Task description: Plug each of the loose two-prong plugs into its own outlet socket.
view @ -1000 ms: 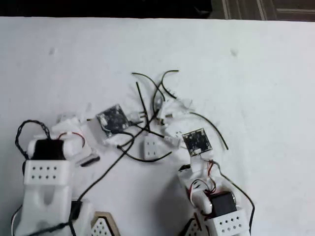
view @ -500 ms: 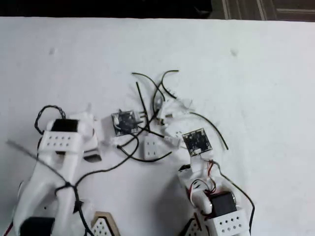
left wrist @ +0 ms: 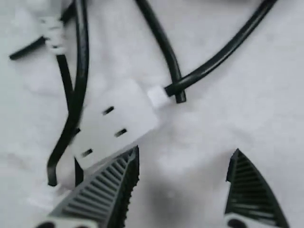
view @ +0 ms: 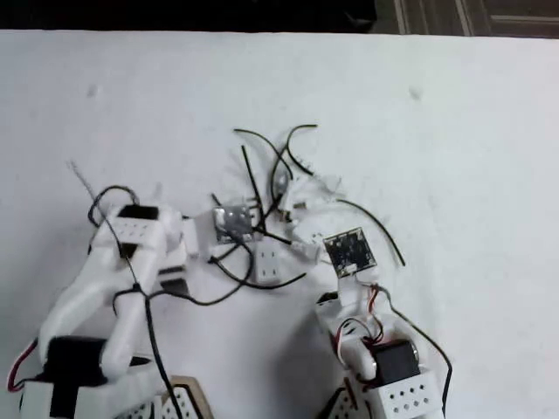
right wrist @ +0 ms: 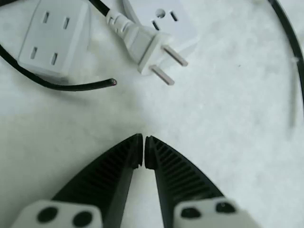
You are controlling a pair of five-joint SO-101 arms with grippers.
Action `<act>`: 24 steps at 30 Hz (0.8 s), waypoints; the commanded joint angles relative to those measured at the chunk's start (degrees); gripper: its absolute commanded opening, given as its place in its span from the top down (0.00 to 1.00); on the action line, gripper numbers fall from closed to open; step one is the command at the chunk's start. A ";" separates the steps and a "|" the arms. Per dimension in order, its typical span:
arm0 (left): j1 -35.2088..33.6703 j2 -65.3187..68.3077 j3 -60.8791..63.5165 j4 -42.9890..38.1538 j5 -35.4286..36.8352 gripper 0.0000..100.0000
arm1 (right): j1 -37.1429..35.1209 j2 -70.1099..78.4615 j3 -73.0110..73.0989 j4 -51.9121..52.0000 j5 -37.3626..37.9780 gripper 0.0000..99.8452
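Tabletop (right wrist: 228, 118): plug (right wrist: 145, 45) ahead of right gripper (right wrist: 143, 152)

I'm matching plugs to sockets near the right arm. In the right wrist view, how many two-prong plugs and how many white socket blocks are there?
Two-prong plug: 1
White socket blocks: 2
Total: 3
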State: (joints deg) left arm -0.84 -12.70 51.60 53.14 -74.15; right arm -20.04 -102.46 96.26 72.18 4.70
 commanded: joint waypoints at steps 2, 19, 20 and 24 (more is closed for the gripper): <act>5.49 -3.82 -2.11 10.29 3.69 0.70 | 0.57 -0.57 0.62 0.48 0.44 0.98; 8.84 -9.01 -5.45 4.66 0.00 0.70 | 0.57 -0.57 0.62 0.48 0.44 0.98; 8.84 -5.93 -7.38 5.01 -0.79 0.70 | 0.57 -0.57 0.62 0.48 0.44 0.98; 8.75 5.49 -17.14 9.14 -4.84 0.70 | 0.57 -0.57 0.62 0.48 0.35 0.98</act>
State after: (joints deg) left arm 7.52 -16.40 44.22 59.38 -75.03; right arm -20.04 -102.46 96.26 72.18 4.70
